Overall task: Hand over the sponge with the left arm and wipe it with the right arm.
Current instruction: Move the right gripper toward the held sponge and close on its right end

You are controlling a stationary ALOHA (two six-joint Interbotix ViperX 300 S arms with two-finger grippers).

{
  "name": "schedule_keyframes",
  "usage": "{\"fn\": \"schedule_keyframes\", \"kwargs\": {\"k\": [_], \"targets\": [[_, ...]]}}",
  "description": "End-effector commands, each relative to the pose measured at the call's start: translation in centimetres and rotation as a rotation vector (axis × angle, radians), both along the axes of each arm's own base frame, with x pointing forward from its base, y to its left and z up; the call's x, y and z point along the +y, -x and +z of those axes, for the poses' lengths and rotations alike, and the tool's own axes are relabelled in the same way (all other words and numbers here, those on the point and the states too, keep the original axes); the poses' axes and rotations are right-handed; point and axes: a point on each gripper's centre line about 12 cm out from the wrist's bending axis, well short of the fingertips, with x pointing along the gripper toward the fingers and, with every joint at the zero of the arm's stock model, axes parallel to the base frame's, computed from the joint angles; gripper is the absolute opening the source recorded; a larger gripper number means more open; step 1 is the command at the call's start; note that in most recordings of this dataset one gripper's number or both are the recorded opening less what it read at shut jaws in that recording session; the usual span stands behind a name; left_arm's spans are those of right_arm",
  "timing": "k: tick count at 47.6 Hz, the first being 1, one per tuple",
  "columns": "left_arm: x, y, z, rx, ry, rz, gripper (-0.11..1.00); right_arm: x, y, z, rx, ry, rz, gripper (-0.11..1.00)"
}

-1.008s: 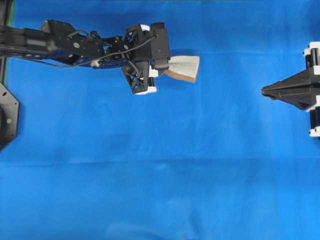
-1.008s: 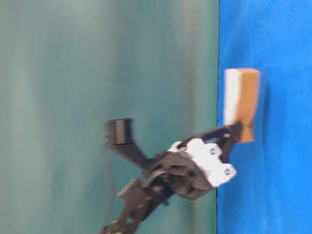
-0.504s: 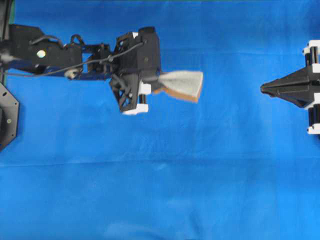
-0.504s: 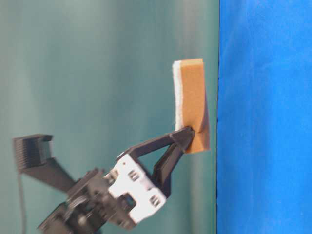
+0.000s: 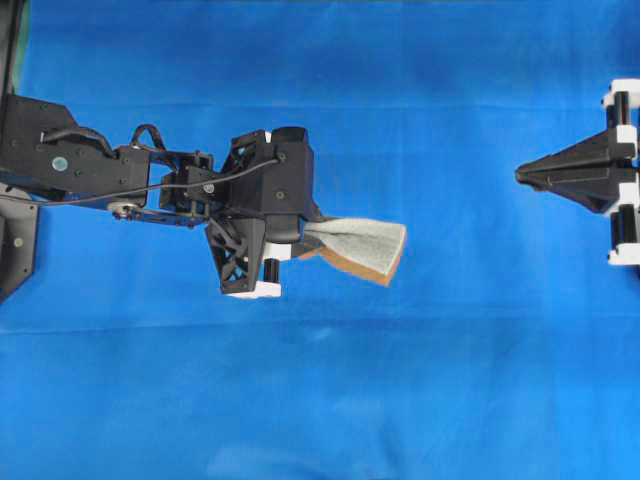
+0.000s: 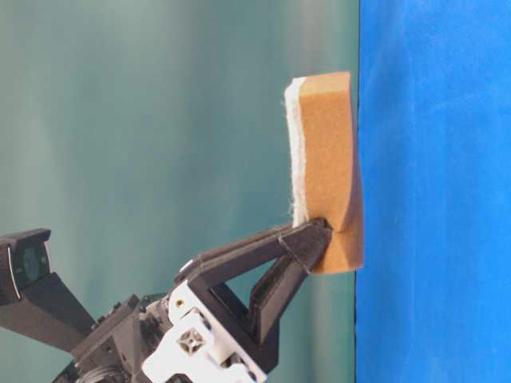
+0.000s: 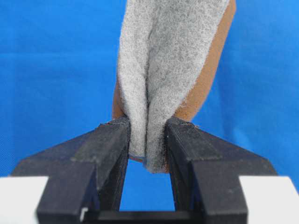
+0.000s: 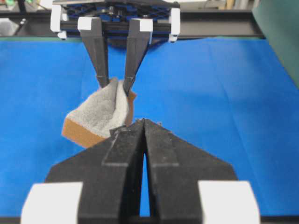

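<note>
Left arm: the black jointed robot arm with exposed cables (image 5: 150,185) reaches in from the left edge of the overhead view, over the blue cloth-covered table (image 5: 320,400).
Left pincer: the black two-finger left gripper (image 7: 147,135) is pinching one end of the sponge, hard enough that the scouring face folds into a crease between the fingertips (image 7: 114,140).
Sponge: the small rectangular sponge with a pale grey speckled scouring face over a tan-orange layer (image 5: 362,248) juts out from the left gripper toward the right, held in the air clear of the table; the table-level view shows it lifted off the surface.
Gap: open blue cloth lies between the sponge's free end and the right arm; the two are well apart.
Right arm: the black robot arm with white blocks at its finger bases (image 5: 600,175) sits at the right edge, pointing at the sponge.
Right pincer: the right gripper (image 8: 144,128) has its fingers pressed together, holding nothing.
Done: the pick-up looks complete, and the sponge is being presented.
Left: closing the gap, the right pincer spreading and taking the sponge, the left letting go, then the wiping.
</note>
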Motion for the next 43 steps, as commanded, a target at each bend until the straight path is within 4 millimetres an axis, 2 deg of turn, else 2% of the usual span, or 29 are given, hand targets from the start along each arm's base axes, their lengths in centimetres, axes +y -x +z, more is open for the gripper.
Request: {"fn": "schedule_keyframes", "kwargs": {"k": [1, 14, 25, 27, 32, 36, 39, 43], "targets": [[-0.1, 0.1, 1.1, -0.034, 0.002, 0.0, 0.21, 0.0, -0.6, 1.1, -0.015, -0.017, -0.003, 0.01], [0.2, 0.1, 1.1, -0.037, 0.002, 0.007, 0.21, 1.1, -3.1, 1.7, 0.073, -0.07, 0.042, 0.01], [0.2, 0.1, 1.0, -0.038, -0.001, 0.006, 0.21, 1.5, -5.9, 0.9, 0.176, -0.116, 0.043, 0.02], [0.2, 0.1, 1.0, -0.038, -0.002, 0.005, 0.21, 1.5, -6.4, 0.8, 0.185, -0.124, 0.041, 0.09], [0.3, 0.0, 1.1, -0.04, -0.004, 0.003, 0.21, 1.5, -7.5, 0.3, 0.215, -0.142, 0.036, 0.42], [0.4, 0.0, 1.1, -0.04, -0.006, 0.005, 0.21, 1.5, -8.3, -0.1, 0.232, -0.144, 0.034, 0.64], [0.4, 0.0, 1.2, -0.042, -0.005, 0.008, 0.21, 1.5, -9.0, -0.3, 0.244, -0.147, 0.032, 0.73], [0.4, 0.0, 1.2, -0.042, -0.005, 0.008, 0.21, 1.5, -9.9, -0.7, 0.262, -0.157, 0.028, 0.73]]}}
